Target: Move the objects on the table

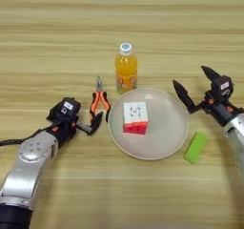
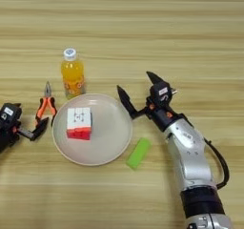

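While both arms reach in from the near edge of the light-wood table (image 1: 57, 27), neither gripper holds anything.

Left arm: the silver forearm rises from the near-left corner and angles up and to the right. The left gripper (image 1: 93, 118) rests low over the table just left of the plate, pointing right. Only one black finger (image 1: 96, 122) shows clearly, but the fingers are spread wide. That fingertip lies just beside the handles of the pliers.

Right arm: the silver forearm enters from the near-right and angles up and to the left. The right gripper (image 2: 138, 88) has its two black fingers spread wide. Both fingers point to the far left; one ends just beyond the plate's far-right rim. Nothing lies between them.

Objects:
- The puzzle cube (image 1: 135, 118) sits on the beige round plate (image 1: 167, 137), left of the plate's centre, white face up and red face toward the near side.
- The orange-juice bottle (image 1: 126, 68) stands upright with its white cap on, just beyond the plate's far rim.
- Orange-handled pliers (image 1: 99, 99) lie on the table left of the bottle, jaws pointing to the far side.
- A green block (image 1: 196, 147) lies tilted on the table just off the plate's near-right rim, near the right forearm.
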